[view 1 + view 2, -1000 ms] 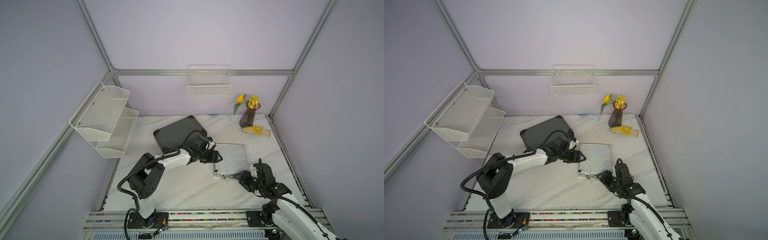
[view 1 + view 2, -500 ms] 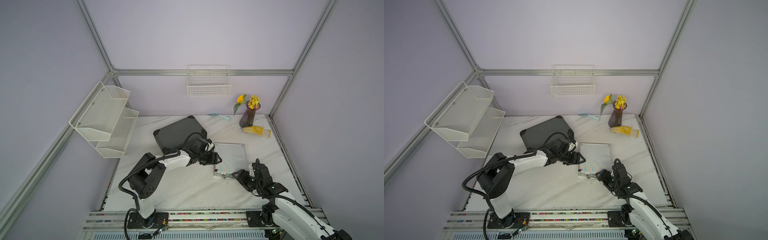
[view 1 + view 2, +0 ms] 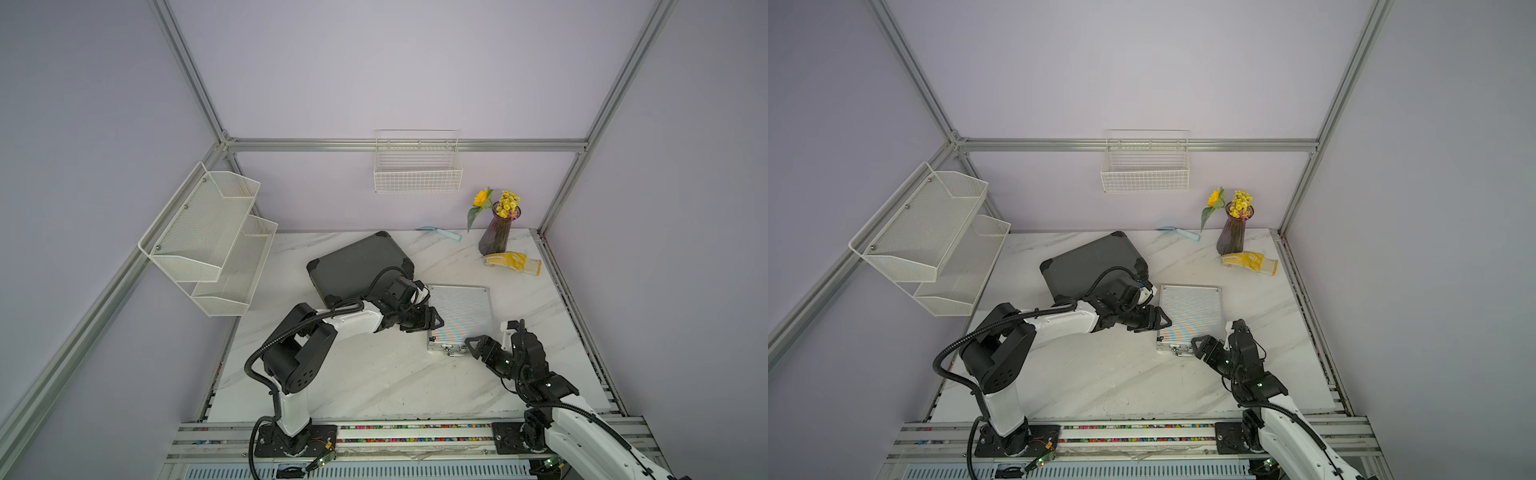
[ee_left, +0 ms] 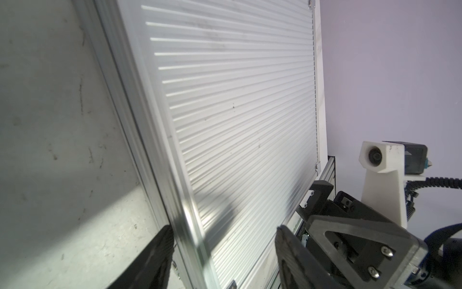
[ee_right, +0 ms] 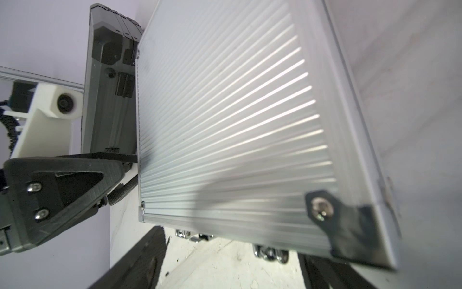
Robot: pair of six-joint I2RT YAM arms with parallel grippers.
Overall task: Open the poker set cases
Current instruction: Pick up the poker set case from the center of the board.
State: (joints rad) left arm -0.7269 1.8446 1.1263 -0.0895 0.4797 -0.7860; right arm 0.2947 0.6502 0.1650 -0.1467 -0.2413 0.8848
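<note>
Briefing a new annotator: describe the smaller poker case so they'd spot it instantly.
On the white marble table, find the big dark grey case at mid-back. Beside it, on the side of the flower vase and further forward, lies the silver case, shut. Only it has a bright ribbed aluminium lid.

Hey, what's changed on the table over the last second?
The right pincer slid toward the latched front edge of the silver case and spread its jaws wider; it grips nothing. The left pincer barely shifted at that case's side edge. The silver case and the dark grey case stayed closed, in place.
</note>
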